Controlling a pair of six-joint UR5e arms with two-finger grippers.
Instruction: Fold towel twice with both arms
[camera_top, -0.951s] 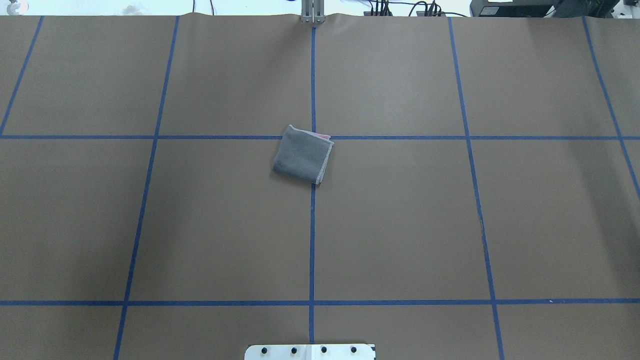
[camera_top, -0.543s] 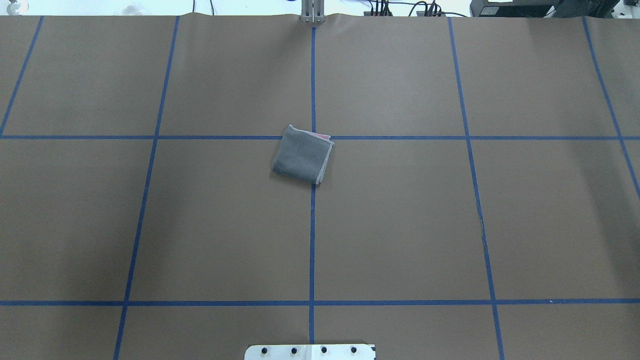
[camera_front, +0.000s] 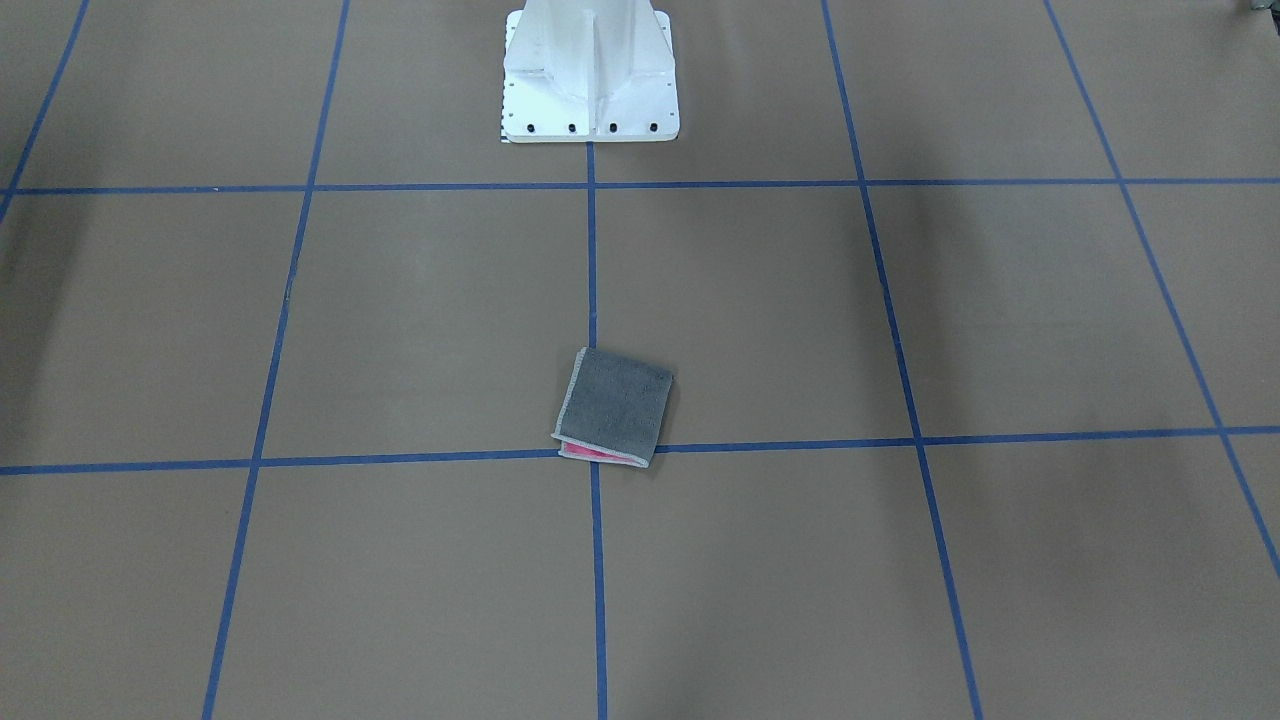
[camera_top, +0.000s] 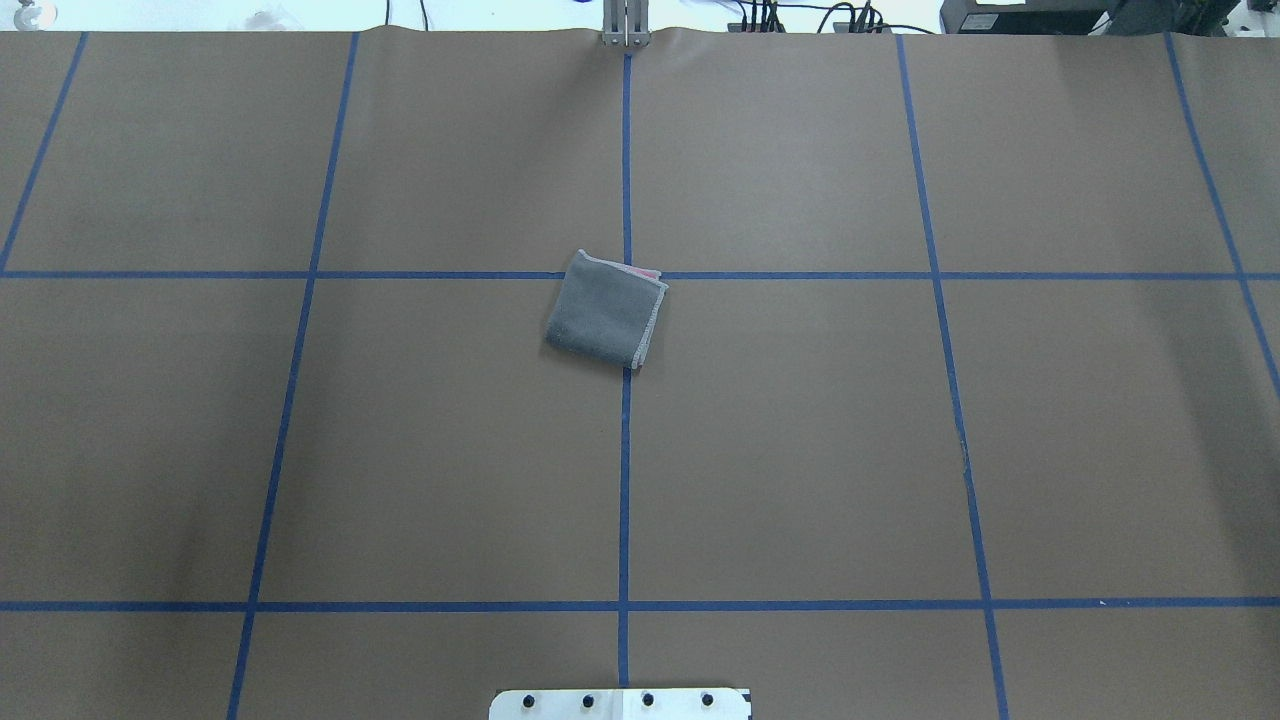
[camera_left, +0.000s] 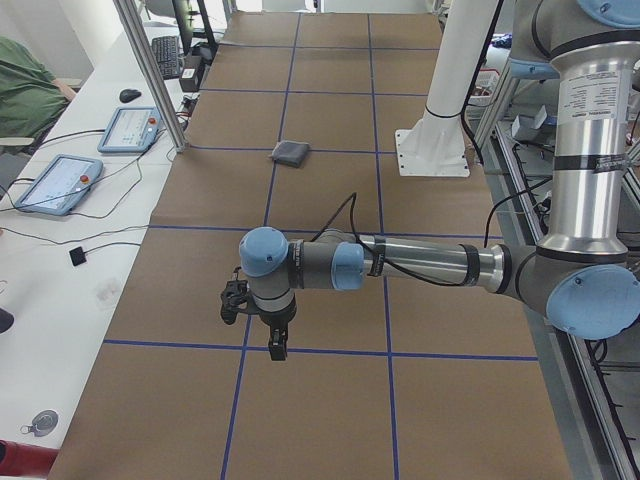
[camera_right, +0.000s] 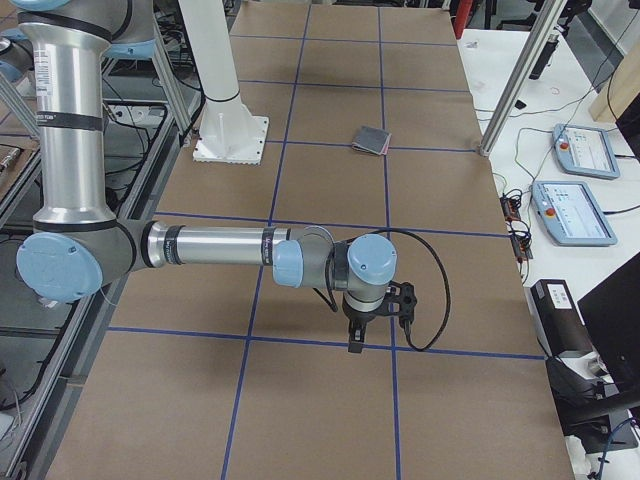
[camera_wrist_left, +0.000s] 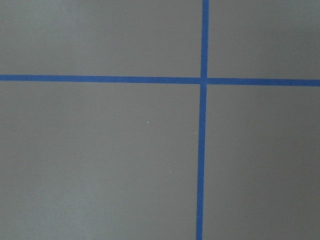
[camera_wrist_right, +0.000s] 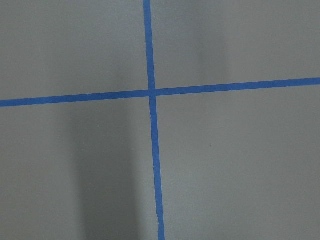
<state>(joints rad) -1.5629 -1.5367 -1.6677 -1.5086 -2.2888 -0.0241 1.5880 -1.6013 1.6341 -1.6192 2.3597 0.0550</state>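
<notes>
The towel (camera_top: 605, 322) lies on the table (camera_top: 800, 450) straight ahead of the white pedestal (camera_front: 590, 80), a small layered square, grey face up, so both folds appear done and only a check remains, while the left claw (camera_left: 277, 345) and right claw (camera_right: 355, 340) hang far out to the pedestal's sides, their spread impossible to tell.

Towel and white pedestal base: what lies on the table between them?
Only bare brown table cover with blue tape lines lies between the towel and the pedestal base, seen in the front-facing view.

The towel (camera_top: 605, 320) lies flat, folded into a small grey square, pink peeking from one edge.
</notes>
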